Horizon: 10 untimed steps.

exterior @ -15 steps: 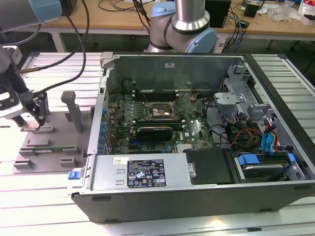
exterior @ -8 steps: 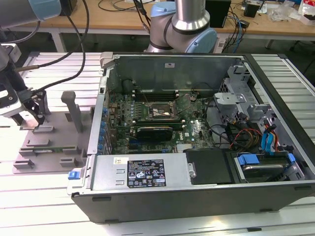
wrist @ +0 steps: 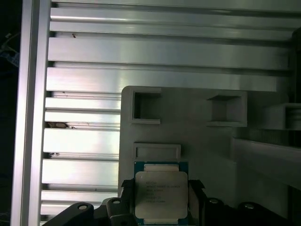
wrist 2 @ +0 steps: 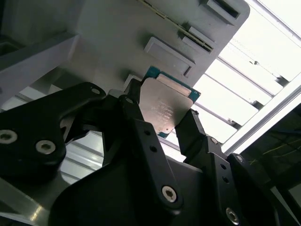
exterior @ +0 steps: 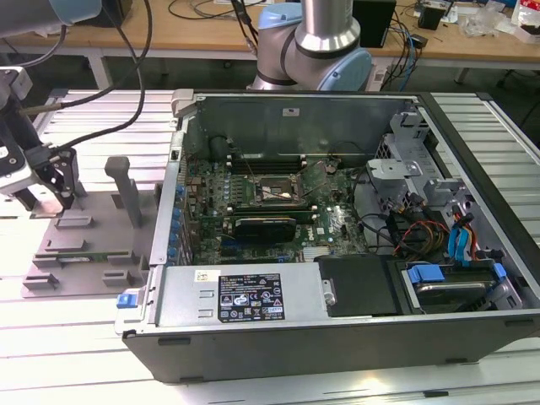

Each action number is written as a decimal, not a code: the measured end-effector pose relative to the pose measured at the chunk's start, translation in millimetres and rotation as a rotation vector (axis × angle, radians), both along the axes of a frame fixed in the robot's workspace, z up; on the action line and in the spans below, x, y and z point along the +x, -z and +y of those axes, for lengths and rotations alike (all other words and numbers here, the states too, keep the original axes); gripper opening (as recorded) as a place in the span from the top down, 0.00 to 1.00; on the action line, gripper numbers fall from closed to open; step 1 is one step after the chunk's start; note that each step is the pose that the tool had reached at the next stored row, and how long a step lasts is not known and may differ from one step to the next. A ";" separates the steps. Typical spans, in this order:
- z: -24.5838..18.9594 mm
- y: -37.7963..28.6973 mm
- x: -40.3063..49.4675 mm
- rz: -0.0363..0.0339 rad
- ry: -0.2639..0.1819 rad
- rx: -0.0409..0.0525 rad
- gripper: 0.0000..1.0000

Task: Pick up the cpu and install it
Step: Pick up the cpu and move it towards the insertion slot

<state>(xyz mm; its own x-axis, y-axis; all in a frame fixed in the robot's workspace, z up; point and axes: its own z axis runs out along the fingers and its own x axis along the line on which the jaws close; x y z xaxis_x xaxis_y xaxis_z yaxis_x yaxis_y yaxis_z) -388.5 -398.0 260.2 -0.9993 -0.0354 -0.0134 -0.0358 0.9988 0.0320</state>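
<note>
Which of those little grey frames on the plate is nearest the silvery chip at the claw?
The low, wide frame, just beside the cpu; the two squarer pockets sit farther off on the plate.

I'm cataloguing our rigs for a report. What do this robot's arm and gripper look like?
The arm is a silvery metal tube with pale blue joint caps, and black cables trail towards its wrist. The gripper is matte black, with angular, bar-shaped fingers dotted with silver screw heads.
</note>
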 end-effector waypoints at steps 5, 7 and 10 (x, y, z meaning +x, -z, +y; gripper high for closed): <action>0.0 -3.7 0.0 -0.0002 0.000 0.0012 0.46; 0.0 -6.2 0.0 -0.0002 0.000 0.0013 0.46; 0.0 -9.2 0.0 -0.0001 0.000 0.0012 0.46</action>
